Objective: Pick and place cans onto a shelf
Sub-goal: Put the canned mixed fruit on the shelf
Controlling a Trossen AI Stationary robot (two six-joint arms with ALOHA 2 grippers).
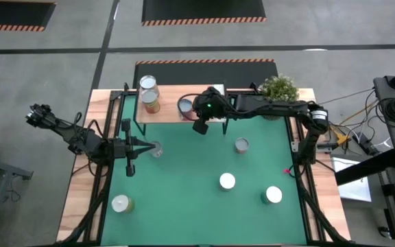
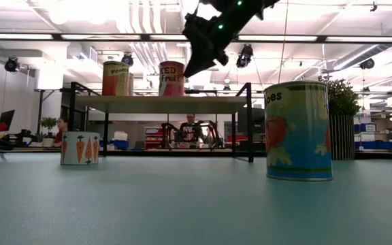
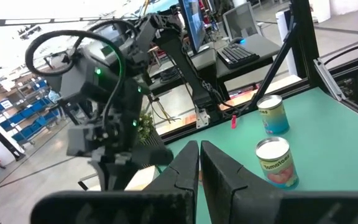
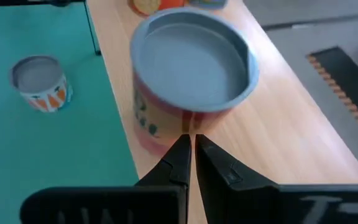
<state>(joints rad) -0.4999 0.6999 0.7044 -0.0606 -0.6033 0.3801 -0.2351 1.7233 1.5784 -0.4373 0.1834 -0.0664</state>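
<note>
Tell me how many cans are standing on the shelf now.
3: two close together at the left end of the shelf, one behind the other, and one by the right gripper. That arm may hide more.

My green-matted table (image 1: 204, 199) under me, five cans standing apart on the mat, one carrot-labelled (image 1: 156, 149), the wooden shelf (image 1: 166, 110) on black legs at the far edge, three cans upright on it (a potted plant (image 1: 278, 88) beside)
</note>
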